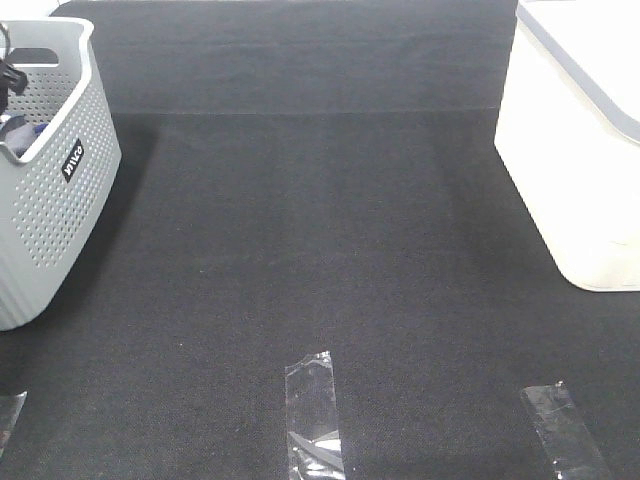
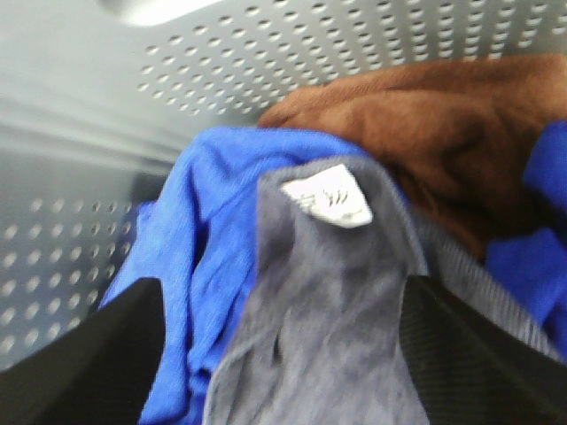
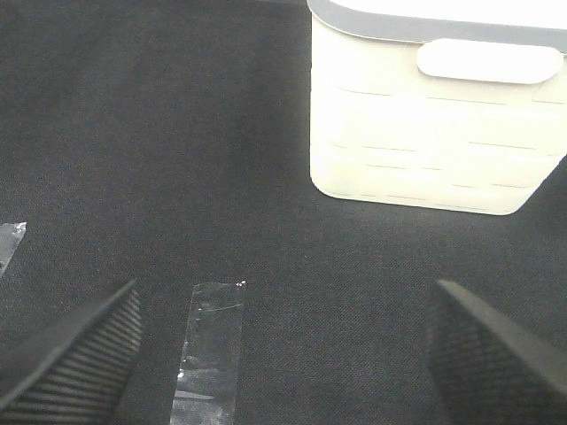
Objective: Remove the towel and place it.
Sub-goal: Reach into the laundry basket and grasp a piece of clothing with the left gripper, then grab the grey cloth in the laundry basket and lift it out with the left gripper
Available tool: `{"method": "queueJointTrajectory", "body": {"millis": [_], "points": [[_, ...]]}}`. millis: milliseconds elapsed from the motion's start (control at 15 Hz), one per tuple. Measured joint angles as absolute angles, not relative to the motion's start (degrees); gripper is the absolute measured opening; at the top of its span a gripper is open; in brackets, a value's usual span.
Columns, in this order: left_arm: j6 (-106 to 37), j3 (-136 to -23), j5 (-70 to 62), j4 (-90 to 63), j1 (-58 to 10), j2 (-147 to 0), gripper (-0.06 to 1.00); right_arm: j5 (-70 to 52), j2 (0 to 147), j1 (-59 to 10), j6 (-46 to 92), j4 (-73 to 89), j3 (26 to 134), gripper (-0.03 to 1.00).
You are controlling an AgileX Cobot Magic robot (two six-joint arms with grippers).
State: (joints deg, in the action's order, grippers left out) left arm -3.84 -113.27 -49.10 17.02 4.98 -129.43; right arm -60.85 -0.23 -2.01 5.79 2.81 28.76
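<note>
Left fingers [image 2: 80, 354] are seen spread over the grey towel [image 2: 328, 301] in the basket [image 2: 266, 62]; right fingers [image 3: 80, 363], open, above the worktop [image 3: 177, 133].

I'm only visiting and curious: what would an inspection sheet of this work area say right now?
Surface: black fabric mat with three clear tape strips near the front.
Job's things: grey towel with a white label, still in the grey perforated basket.
Clutter: blue cloth and brown cloth next to the towel.
Grippers: left jaws open with the towel between them; right jaws open above the mat.
Cables: nothing seen.
Surroundings: white bin on the right.
</note>
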Motion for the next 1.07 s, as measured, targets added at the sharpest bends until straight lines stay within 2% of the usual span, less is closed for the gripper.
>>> {"method": "queueJointTrajectory", "body": {"millis": [267, 667, 1067], "points": [[-4.0, -117.2, -48.5, 16.8, 5.5, -132.5, 0.7, -60.8, -0.2, -2.0, 5.8, 2.8, 28.8, 0.81], [-4.1, -117.2, -47.4, 16.6, 6.9, -134.6, 0.7, -60.8, -0.2, -2.0, 5.8, 2.8, 28.8, 0.81], [-5.8, -117.3, -44.8, 14.6, 7.4, -135.8, 0.6, -60.8, -0.2, -2.0, 5.8, 2.8, 28.8, 0.81]]}}
